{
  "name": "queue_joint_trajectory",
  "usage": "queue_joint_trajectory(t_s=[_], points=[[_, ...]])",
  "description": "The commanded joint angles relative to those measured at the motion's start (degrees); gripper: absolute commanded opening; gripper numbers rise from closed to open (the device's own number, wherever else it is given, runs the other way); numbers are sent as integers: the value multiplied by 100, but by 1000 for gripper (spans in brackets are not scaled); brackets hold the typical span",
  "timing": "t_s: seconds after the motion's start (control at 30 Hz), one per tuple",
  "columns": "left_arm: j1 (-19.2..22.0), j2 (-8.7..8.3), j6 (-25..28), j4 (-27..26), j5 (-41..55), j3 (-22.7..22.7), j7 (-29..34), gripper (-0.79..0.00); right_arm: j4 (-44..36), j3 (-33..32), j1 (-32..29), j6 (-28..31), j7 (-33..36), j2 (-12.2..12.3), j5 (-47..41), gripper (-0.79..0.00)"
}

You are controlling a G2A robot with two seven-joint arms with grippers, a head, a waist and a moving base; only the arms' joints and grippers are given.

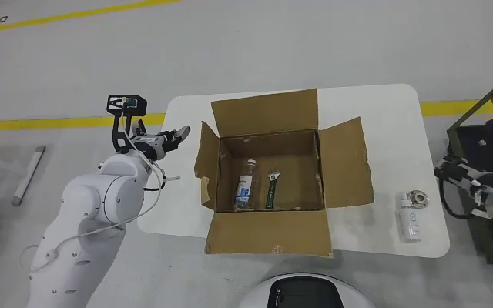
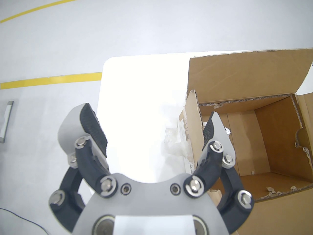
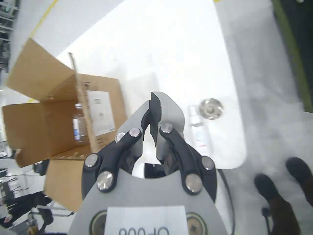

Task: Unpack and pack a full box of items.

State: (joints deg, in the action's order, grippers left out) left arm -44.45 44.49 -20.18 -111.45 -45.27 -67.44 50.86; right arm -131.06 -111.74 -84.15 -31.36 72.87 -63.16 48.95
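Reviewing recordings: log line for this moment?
open cardboard box: clear bottle, wrench; table: white bottle, flange; left gripper open; right gripper shut

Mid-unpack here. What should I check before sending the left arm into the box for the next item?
1. Left gripper open and empty: ok.
2. Cardboard box flaps all folded outward: ok.
3. Clear bottle and wrench lie side by side on the box floor, not stacked: ok.
4. Right gripper shut, outside the box: ok.
5. White bottle and round metal fitting rest on the table, outside the box: ok.
6. Finger room between clear bottle and box wall: cannot tell.
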Motion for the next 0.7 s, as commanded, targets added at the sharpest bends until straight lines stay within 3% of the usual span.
queue_joint_trajectory(t_s=[0.0,0.13,0.33,0.37,0.43,0.5,0.6,0.67], points=[[0,0,0,0,0,0,0,0,34,-91,-122,301,306,49,505,-785],[0,0,0,0,0,0,0,0,142,-37,-77,858,864,89,1030,-785],[0,0,0,0,0,0,0,0,628,729,274,1508,1513,88,1685,-785],[0,0,0,0,0,0,0,0,705,926,309,1508,1513,93,1785,-748],[0,0,0,0,0,0,0,0,822,1241,377,1508,1513,115,1966,-566],[0,0,0,0,0,0,0,0,1047,1592,503,1516,1513,147,2014,-480],[0,0,0,0,0,0,0,0,1336,1941,636,1604,1513,207,2130,-462],[0,0,0,0,0,0,0,0,1488,2125,691,1702,1513,246,2148,-523]])
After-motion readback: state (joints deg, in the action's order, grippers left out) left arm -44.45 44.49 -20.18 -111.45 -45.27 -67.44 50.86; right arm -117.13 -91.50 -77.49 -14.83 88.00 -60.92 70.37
